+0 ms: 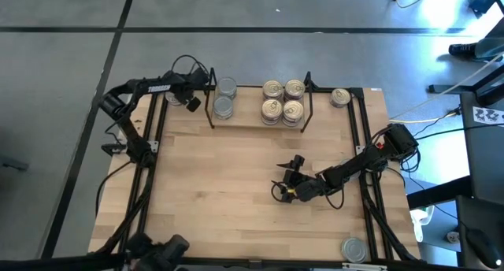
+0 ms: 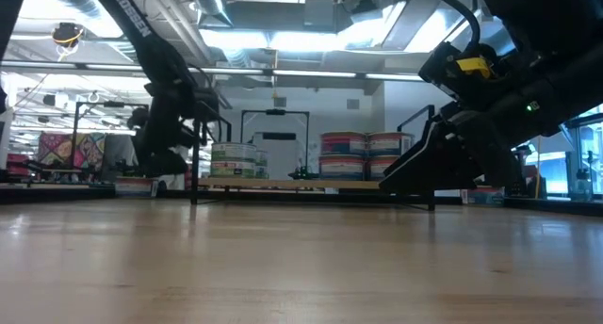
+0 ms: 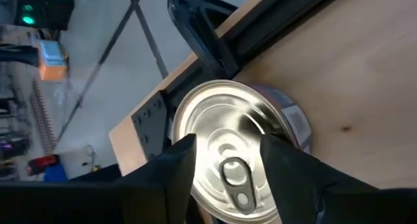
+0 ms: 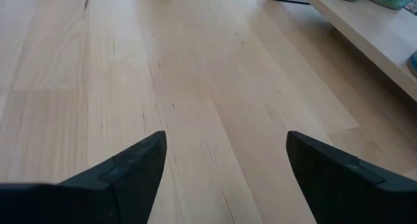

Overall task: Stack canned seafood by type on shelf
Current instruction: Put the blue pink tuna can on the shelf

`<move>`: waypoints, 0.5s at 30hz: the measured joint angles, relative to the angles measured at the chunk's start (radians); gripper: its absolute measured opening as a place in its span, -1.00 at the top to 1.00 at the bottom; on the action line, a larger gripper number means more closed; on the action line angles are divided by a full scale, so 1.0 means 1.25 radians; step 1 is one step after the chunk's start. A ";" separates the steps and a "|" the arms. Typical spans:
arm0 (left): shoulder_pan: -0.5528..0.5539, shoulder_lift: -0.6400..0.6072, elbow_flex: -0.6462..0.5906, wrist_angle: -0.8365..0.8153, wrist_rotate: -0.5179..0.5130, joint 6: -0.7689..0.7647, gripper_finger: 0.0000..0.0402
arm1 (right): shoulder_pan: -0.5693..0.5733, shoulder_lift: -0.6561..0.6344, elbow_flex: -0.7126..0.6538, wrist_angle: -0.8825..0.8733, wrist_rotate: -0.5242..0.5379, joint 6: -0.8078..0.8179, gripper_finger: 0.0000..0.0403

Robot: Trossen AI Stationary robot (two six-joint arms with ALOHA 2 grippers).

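While the right gripper waits open over the bare desk, the left gripper straddles a pull-ring tin at the desk's far-left corner beside the shelf, jaws not visibly clamped; other tins sit stacked on the shelf.

Tabletop was pale blond wood, planked, with fine grain streaks and a few small dark knots. Both arms were black; left arm carried white lettering. Right arm showed a yellow patch near the wrist in the low view. Shelf had a black wire frame and a light wooden board. Tin under the left wrist camera had a bright silver pull-ring lid and a bluish label band. Four tins on the shelf had gold-tinted tops; two tins beside them were silver-grey. In the low view, stacked tins wore red, white and blue-green banded labels.
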 joint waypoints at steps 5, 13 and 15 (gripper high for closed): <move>-0.016 0.003 0.001 -0.014 0.001 0.011 0.22 | 0.000 0.000 0.000 0.000 0.000 0.000 -0.56; -0.035 -0.016 -0.002 -0.139 0.022 -0.003 0.31 | 0.000 0.000 0.000 0.001 0.000 0.000 -0.56; -0.040 -0.016 -0.002 -0.150 0.030 -0.006 0.32 | 0.000 0.000 0.000 0.001 0.000 0.000 -0.56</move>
